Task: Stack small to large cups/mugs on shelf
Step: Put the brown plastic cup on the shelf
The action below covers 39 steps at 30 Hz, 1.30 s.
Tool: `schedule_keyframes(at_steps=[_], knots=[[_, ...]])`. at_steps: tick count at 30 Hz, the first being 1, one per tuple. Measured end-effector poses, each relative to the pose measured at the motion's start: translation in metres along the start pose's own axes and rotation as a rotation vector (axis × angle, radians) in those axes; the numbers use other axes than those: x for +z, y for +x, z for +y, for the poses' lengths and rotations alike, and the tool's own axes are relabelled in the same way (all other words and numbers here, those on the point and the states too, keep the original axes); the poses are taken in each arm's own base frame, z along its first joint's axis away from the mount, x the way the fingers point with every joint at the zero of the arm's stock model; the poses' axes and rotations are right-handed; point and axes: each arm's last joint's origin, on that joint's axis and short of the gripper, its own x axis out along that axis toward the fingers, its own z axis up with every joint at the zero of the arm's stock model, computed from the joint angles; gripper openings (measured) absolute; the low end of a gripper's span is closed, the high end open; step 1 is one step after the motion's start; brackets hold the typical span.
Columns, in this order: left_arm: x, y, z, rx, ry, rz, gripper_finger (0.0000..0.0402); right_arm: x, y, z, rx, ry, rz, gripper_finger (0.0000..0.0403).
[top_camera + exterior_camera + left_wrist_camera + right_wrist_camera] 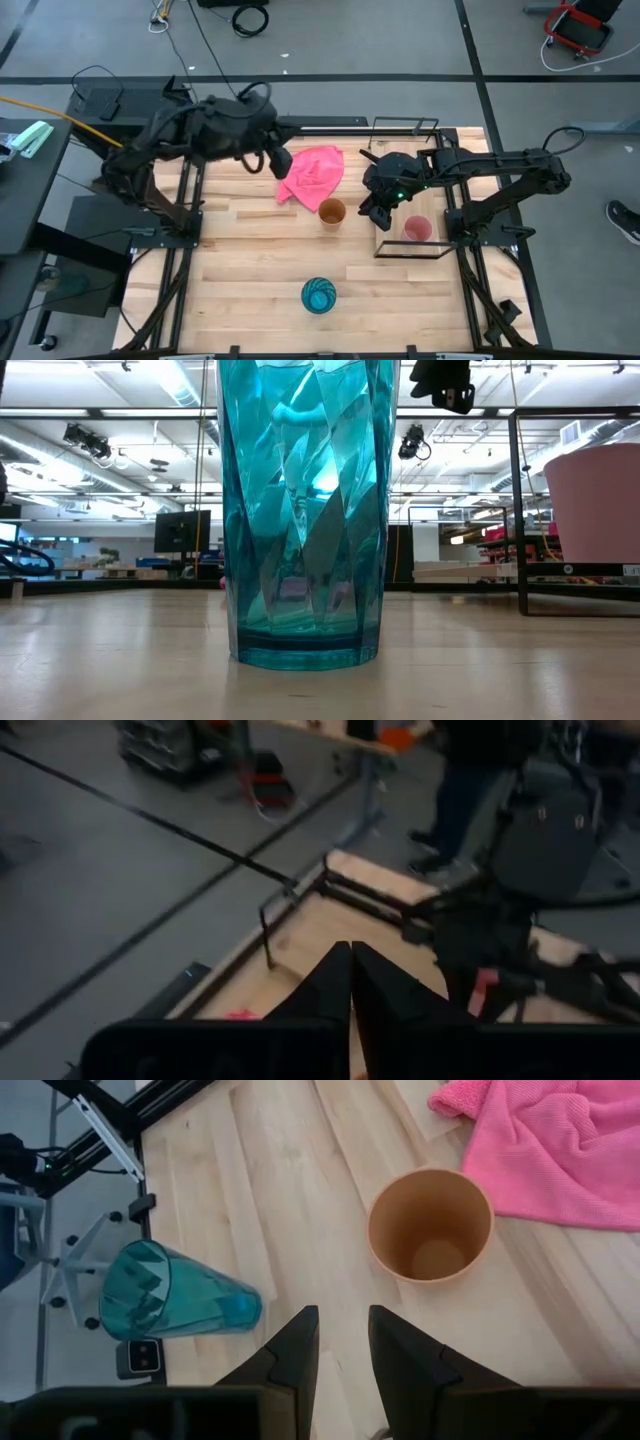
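The right end effector, fingers narrowly parted and empty, hovers between the orange cup at its 9 o'clock and the pink cup on the shelf. The teal cup stands at the surface's 6 o'clock edge. The left end effector, pressed closed, moves by the pink cloth.

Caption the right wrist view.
Right gripper, fingers open, hovers above the orange cup and teal cup.

Both arms are matte black, jointed, with black cables; right arm shows a green indicator light.
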Motion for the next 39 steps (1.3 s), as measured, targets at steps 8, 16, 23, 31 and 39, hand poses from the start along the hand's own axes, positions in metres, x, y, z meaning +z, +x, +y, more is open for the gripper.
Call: schedule_keyframes(at_steps=[8,16,23,31,39], knots=[[0.035,-0.052,-0.003,-0.116,-0.063,-0.364,0.0013,0.0,0.0,0.0,0.0,-0.002,-0.001,0.0099],[0.067,-0.083,-0.02,-0.546,0.078,-0.789,0.0025,0.0,0.0,0.0,0.001,0.0,-0.002,0.0099],[0.076,-0.104,-0.001,-0.528,0.009,-0.897,0.0007,0.0,0.0,0.0,0.002,0.0,-0.004,0.0099],[0.082,-0.112,0.0,-0.54,0.09,-1.025,0.0031,0.001,0.0,0.0,0.002,0.001,-0.005,0.0099],[0.074,-0.142,0.027,-0.46,0.176,-0.956,0.0015,-0.002,0.0,0.003,0.007,0.032,0.005,0.0099]])
